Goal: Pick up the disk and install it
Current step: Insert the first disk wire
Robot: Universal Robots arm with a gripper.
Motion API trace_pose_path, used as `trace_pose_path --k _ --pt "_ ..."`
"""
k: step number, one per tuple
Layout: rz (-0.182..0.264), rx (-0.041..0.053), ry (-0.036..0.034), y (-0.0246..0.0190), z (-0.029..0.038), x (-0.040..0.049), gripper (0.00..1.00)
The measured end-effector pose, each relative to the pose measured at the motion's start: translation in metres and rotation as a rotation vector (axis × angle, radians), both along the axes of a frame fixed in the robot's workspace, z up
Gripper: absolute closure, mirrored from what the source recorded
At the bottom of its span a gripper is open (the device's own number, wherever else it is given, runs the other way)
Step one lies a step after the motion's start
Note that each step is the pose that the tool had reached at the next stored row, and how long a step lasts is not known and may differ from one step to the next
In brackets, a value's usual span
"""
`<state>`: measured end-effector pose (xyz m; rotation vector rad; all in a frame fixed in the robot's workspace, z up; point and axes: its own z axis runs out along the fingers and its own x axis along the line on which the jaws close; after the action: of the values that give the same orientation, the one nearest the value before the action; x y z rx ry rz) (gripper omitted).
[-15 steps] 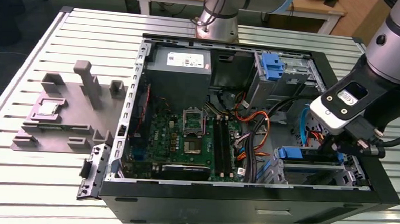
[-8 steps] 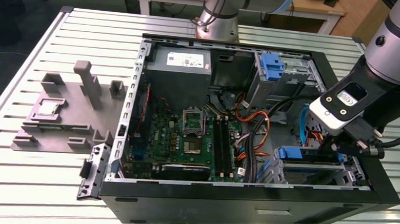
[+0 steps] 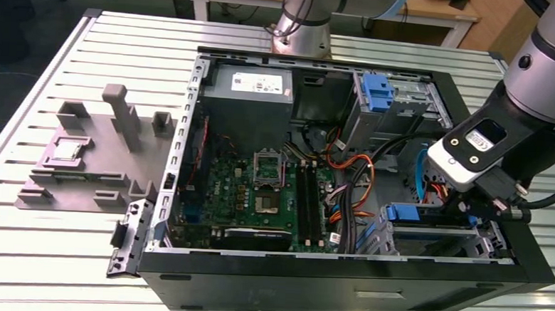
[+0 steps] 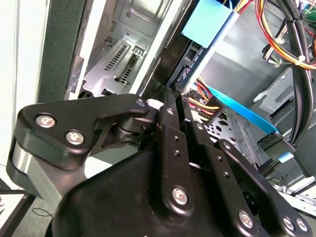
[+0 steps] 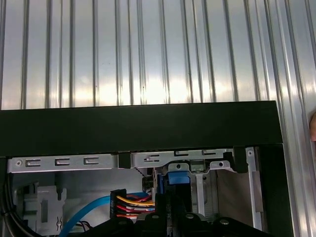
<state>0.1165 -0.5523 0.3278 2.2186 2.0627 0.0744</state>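
Seating looks like the step in hand: the disk lies at about four o'clock inside the open computer case. It sits low in the drive cage by the near wall, with its blue rail end facing the cables. The claw hangs just at the disk's three o'clock, down inside the case rim, and seems to be at or against the disk. Whether it is wide, narrow or holding the disk, I cannot tell. In the first wrist view the blue end of the disk shows straight ahead of the claw, under the black case wall, with a bundle of coloured wires at its nine o'clock.

To do this well, I judge the disk should be kept square to the cage so that both blue rails run in their slots together; a tilt would likely jam it. Pressure should run along the slot only, gently. The wires and the light blue ribbon in the second wrist view lie near, so they could catch. The case stands on a ribbed metal bench.
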Motion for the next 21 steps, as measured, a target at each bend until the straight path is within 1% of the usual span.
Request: trace_pose_path --k 10,12,13,16,21 --pt "0.0 0.0006 0.0 -0.0006 -0.0007 0.0 0.83" --pt "0.0 0.001 0.0 -0.0006 -0.0008 0.0 0.82" --pt "0.0 0.001 0.0 -0.0006 -0.0007 0.0 0.75" --pt "0.0 0.0007 0.0 -0.0006 0.0013 0.0 0.75" --pt "-0.001 0.0011 0.0 -0.0006 0.008 0.0 0.75"
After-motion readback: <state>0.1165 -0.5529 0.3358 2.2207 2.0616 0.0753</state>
